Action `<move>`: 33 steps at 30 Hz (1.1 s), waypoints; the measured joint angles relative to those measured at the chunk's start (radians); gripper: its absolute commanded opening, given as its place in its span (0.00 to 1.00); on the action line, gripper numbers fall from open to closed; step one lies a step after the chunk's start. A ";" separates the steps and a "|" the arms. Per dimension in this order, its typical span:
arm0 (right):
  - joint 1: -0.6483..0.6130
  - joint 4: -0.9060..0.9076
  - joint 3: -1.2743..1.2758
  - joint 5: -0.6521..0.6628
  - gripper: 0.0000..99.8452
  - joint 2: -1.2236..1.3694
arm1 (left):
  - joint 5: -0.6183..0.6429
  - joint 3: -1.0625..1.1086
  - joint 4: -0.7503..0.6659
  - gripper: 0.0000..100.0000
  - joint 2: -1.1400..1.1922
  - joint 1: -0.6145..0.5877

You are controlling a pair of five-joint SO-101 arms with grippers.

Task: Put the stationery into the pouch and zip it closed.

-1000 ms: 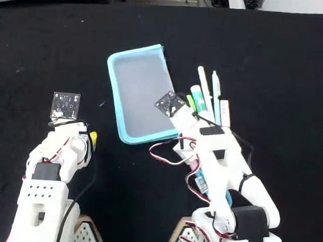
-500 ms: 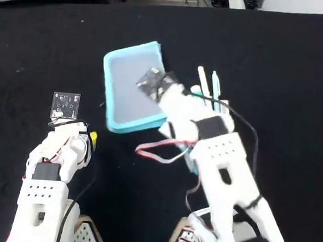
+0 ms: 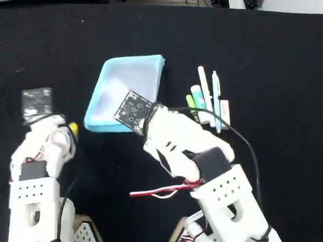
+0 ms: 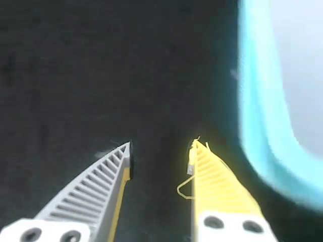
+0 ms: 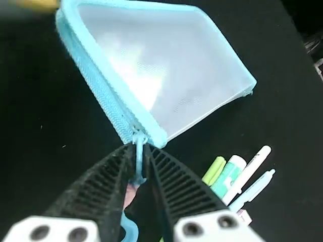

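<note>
The light blue pouch [image 3: 126, 86] lies tilted on the black table, left of the stationery. In the right wrist view my right gripper [image 5: 137, 152] is shut on the zipper pull [image 5: 138, 160] at the corner of the pouch [image 5: 166, 80]. Pens and markers [image 3: 208, 99] lie in a loose row to the right of the pouch and also appear past that corner [image 5: 241, 171]. My left gripper [image 4: 160, 157] is open just above the table, with nothing between its fingers, and the pouch's edge [image 4: 262, 126] is beside its yellow finger [image 4: 214, 181].
The black table [image 3: 275, 62] has free room at the back and on the far right. The right arm [image 3: 182, 141] reaches over the table's middle, with its red and white cables [image 3: 157, 193] hanging near the front. The left arm [image 3: 36, 157] is at the front left.
The right arm swung left with the zipper pull, and the pouch turned and slid left with it. The left arm shifted left. The pens stayed put.
</note>
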 measured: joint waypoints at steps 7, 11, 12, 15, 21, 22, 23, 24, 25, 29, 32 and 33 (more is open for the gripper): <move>0.002 0.000 0.063 0.000 0.01 -0.046 | 0.069 -0.084 0.000 0.19 0.000 -0.074; 0.000 0.000 0.098 0.000 0.01 -0.048 | 0.072 -0.097 0.000 0.19 0.000 0.049; -0.002 0.000 0.103 0.000 0.01 -0.048 | 0.072 -0.097 0.000 0.19 0.000 0.095; -0.003 0.000 0.110 0.000 0.01 -0.048 | 0.031 -0.097 0.000 0.19 0.000 0.221; -0.003 0.000 0.110 0.000 0.01 -0.048 | -0.021 -0.003 -0.081 0.19 0.000 0.287; -0.005 0.002 0.103 0.000 0.01 -0.048 | -0.026 0.026 -0.104 0.19 0.000 0.292; -0.005 0.002 0.087 -0.002 0.01 -0.048 | -0.028 0.051 -0.120 0.19 0.000 0.296; -0.005 0.002 0.074 -0.006 0.01 -0.048 | -0.028 0.068 -0.132 0.19 0.000 0.298; -0.005 -0.003 0.060 -0.018 0.01 -0.048 | -0.028 0.075 -0.135 0.19 0.000 0.298; -0.005 -0.094 0.051 -0.137 0.01 -0.048 | -0.028 0.086 -0.141 0.19 0.000 0.295; -0.005 -0.157 0.051 -0.213 0.01 -0.048 | -0.028 0.086 -0.141 0.19 0.000 0.295; -0.011 -0.175 0.051 -0.232 0.01 -0.048 | -0.028 0.092 -0.141 0.19 0.000 0.295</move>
